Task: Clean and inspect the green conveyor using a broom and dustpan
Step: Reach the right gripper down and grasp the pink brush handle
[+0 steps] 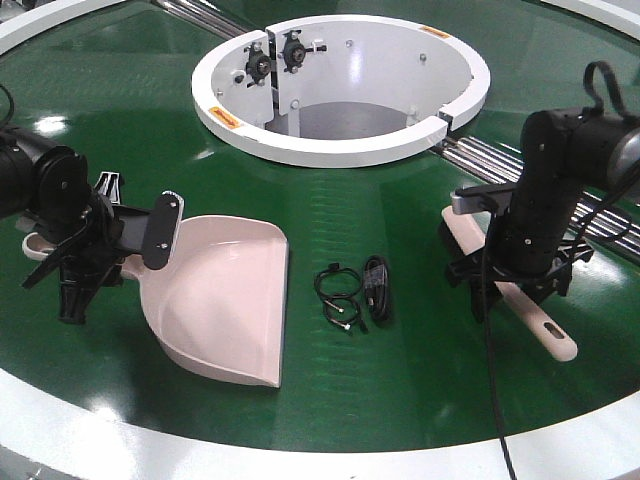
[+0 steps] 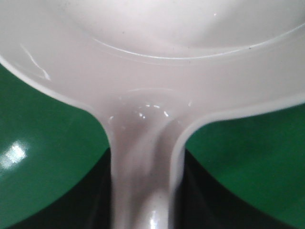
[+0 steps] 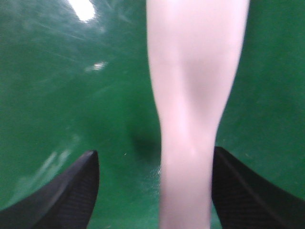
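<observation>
Dustpan (image 1: 225,300) and broom (image 1: 550,335), probably light, stiff, slick plastic, flat on green conveyor (image 1: 400,200) at 8 and 4 o'clock of hub (image 1: 340,150); best held mid-handle; left gripper (image 2: 147,162) clamped on dustpan handle, right gripper (image 3: 155,152) spread astride broom handle.

On the green conveyor (image 1: 400,370), the dustpan (image 1: 225,300) lies left, the broom (image 1: 543,326) right, cables (image 1: 352,290) between them. The central hub (image 1: 330,140) sits behind
</observation>
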